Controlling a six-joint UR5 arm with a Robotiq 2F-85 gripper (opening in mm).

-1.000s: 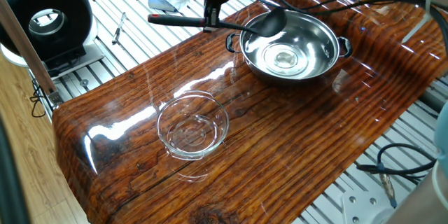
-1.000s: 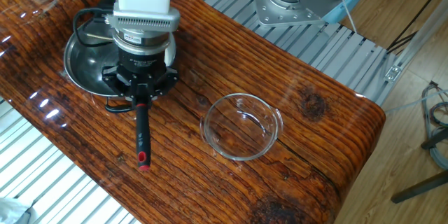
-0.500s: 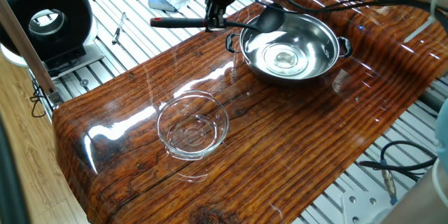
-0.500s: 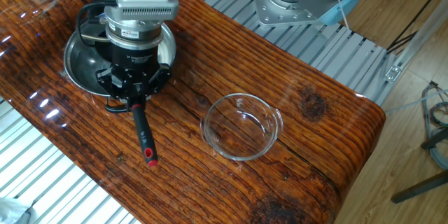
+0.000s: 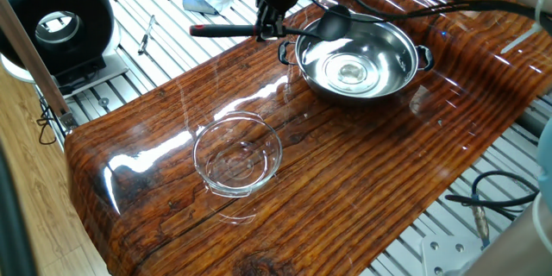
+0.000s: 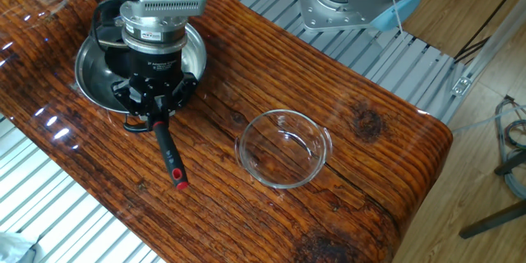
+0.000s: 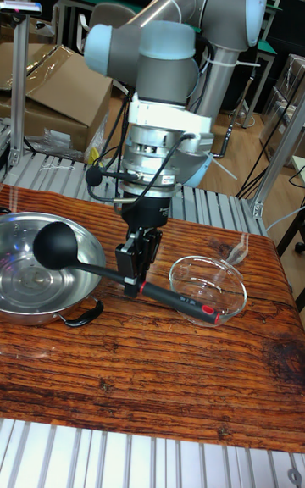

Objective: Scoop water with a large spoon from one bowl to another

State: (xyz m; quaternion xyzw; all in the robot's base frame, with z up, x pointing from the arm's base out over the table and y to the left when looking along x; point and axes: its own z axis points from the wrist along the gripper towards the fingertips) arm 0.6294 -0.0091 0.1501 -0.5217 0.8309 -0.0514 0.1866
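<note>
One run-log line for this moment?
gripper: shut on ladle handle | cup: raised above steel bowl | glass bowl: apart, untouched

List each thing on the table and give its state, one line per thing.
Gripper: shut on the ladle's handle, beside the steel bowl.
Ladle: held clear of the table, about level, cup over the steel bowl.
Steel bowl: upright on the table; water hard to make out.
Glass bowl: upright, apart from the steel bowl, looks empty.
</note>
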